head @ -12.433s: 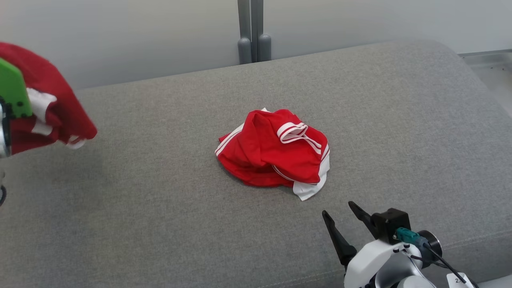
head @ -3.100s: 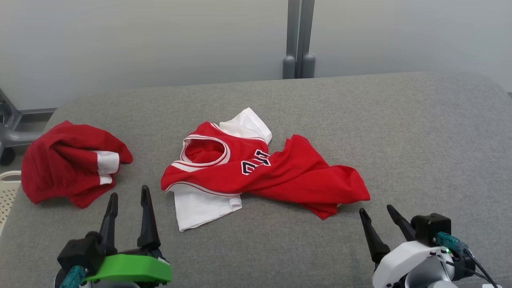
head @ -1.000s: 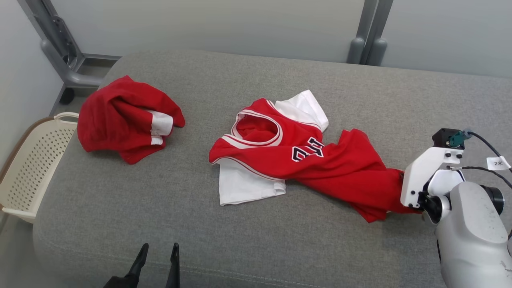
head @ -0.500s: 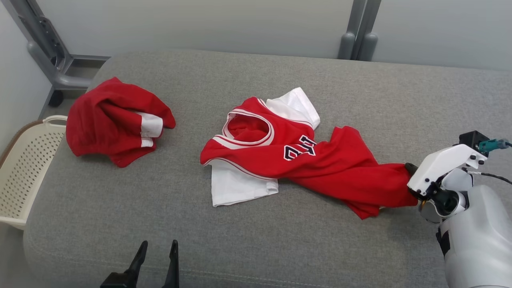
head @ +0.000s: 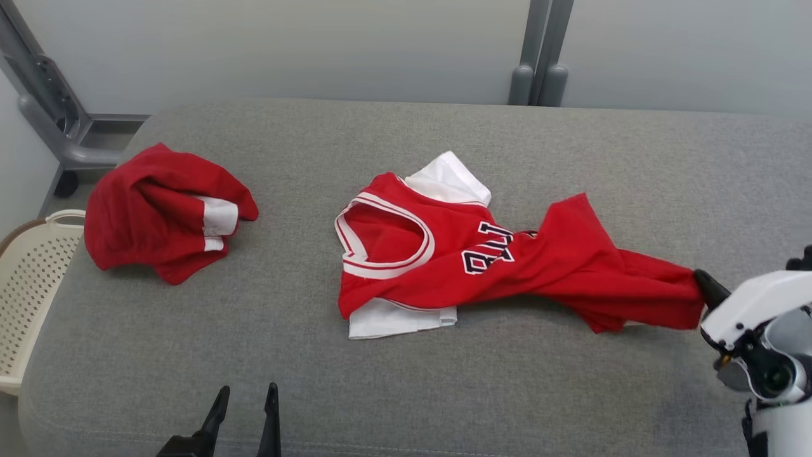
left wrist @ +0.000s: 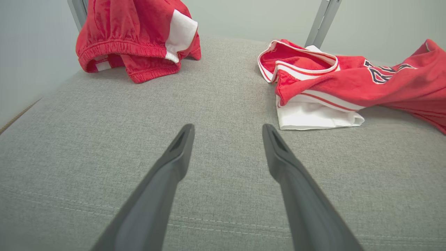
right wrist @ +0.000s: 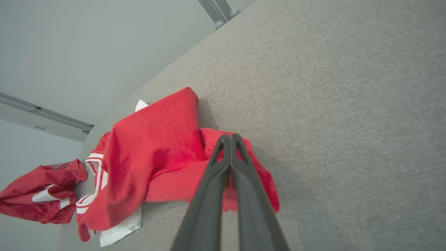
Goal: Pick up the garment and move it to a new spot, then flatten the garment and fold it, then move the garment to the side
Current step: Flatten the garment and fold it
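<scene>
The left gripper (head: pixel 248 387) is a pair of long, matte dark-grey plastic fingers (left wrist: pixel 174 157) tapering to blunt tips, each with a shallow slot-like recess on its inner face near the tip. The right gripper (right wrist: pixel 230 136) has the same slim dark fingers, with narrow cut-outs just behind the tips. Behind it sit an angular white wrist housing (head: pixel 755 298) and a rounded, glossy grey joint casing (head: pixel 793 327).

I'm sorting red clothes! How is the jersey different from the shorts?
The jersey lies stretched out long in the middle; the shorts sit bunched in a heap near the left end. The right tool is shut on the jersey's end; nothing touches the shorts. Both are red with white, on the grey cushion.
</scene>
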`<state>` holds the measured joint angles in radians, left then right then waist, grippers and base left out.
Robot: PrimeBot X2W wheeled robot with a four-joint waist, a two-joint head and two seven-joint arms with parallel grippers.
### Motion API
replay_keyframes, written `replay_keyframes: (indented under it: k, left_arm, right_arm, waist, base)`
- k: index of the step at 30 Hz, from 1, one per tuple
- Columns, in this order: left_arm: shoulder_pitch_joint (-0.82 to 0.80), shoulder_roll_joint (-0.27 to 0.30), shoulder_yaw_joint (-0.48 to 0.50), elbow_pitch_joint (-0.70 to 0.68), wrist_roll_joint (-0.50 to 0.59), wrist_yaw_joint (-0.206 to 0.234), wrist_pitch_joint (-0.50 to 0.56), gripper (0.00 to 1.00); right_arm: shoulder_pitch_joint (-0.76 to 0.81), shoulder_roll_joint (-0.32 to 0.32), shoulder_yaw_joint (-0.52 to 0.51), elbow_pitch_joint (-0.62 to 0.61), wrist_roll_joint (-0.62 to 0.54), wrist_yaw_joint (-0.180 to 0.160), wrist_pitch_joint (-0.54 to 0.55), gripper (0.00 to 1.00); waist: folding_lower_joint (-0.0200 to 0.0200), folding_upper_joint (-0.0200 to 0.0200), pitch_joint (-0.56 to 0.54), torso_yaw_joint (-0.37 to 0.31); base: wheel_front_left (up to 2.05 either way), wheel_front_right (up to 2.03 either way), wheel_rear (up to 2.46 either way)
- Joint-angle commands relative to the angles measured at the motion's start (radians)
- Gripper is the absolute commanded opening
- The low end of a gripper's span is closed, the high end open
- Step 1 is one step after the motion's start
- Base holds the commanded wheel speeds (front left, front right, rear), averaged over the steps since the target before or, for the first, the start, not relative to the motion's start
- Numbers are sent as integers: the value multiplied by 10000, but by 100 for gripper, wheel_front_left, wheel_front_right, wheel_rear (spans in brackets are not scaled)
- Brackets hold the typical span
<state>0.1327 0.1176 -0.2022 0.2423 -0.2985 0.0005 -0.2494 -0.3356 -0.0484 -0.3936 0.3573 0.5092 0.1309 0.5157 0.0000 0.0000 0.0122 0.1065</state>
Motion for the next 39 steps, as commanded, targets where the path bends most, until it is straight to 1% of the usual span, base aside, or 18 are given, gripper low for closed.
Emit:
replay_keyframes:
  k: [1, 3, 5, 9, 10, 11, 12, 17, 20, 23, 26, 31, 35, 39]
  left_arm:
    - [53, 33, 0, -26, -49, 54, -56, 100]
    - [40, 38, -4, -14, -62, 59, -64, 100]
    - [-4, 50, -14, 17, -69, 41, -74, 100]
    - [-109, 41, -74, 69, -75, 18, -80, 100]
    - [-118, 40, -83, 77, -79, 30, -81, 100]
    - [-115, 50, -99, 93, -82, 20, -83, 100]
    - [-110, 63, -119, 104, -82, 11, -84, 100]
    - [-44, 105, -162, 168, -103, -4, -88, 100]
    - [18, 117, -200, 187, -115, 11, -81, 100]
    - [54, 124, -245, 167, -129, 25, -69, 100]
    - [61, 135, -298, 142, -145, 20, -46, 100]
    - [-43, 178, -387, 95, -153, -36, -12, 100]
    - [-189, 199, -454, 66, -121, -60, -5, 100]
    - [-316, 203, -501, 77, -123, -67, -9, 100]
  right_arm:
    - [670, -38, -171, -583, -197, -2, 197, 0]
    - [1217, -44, -460, -1062, -202, -2, 362, 0]
    - [1701, -37, -813, -1257, -269, -2, 433, 0]
    - [2375, -33, -1194, -945, -651, -2, 530, 0]
    - [2483, -33, -1206, -800, -757, -2, 536, 5]
    - [2576, -33, -1164, -682, -919, -2, 553, 82]
    - [2635, -39, -1110, -578, -1074, -2, 555, 100]
    - [2466, -39, -889, -625, -1481, -2, 232, 100]
    - [2160, -35, -700, -927, -1937, -2, -100, 100]
    - [1787, -32, -472, -1010, -2196, -2, -132, 100]
    - [1362, -32, -199, -780, -2636, -2, 161, 100]
    - [592, -35, -6, -31, -3551, -2, 908, 100]
    - [32, -35, -99, 417, -4330, -2, 1560, 100]
    - [-231, -129, -431, 314, -5211, -3, 1936, 100]
  waist:
    - [0, 0, -8, -107]
    - [0, 0, 7, -163]
    - [0, 0, 18, -220]
    - [0, 0, -3, -291]
    - [0, 0, -25, -313]
    - [0, 0, -45, -333]
    - [0, 0, -66, -350]
    - [0, 0, -212, -383]
    - [0, 0, -284, -400]
    - [0, 0, -320, -388]
    - [0, 0, -306, -345]
    - [0, 0, -94, -157]
    - [0, 0, 137, 36]
    - [0, 0, 359, 250]
  base:
    - [0, 0, 0]
    - [0, 0, 0]
    - [0, 0, 0]
    - [0, 0, 0]
    - [0, 0, 0]
    - [0, 0, 0]
    - [0, 0, 0]
    - [0, 0, 0]
    - [0, 0, 0]
    - [0, 0, 0]
    - [0, 0, 0]
    - [0, 0, 0]
    - [0, 0, 0]
    - [0, 0, 0]
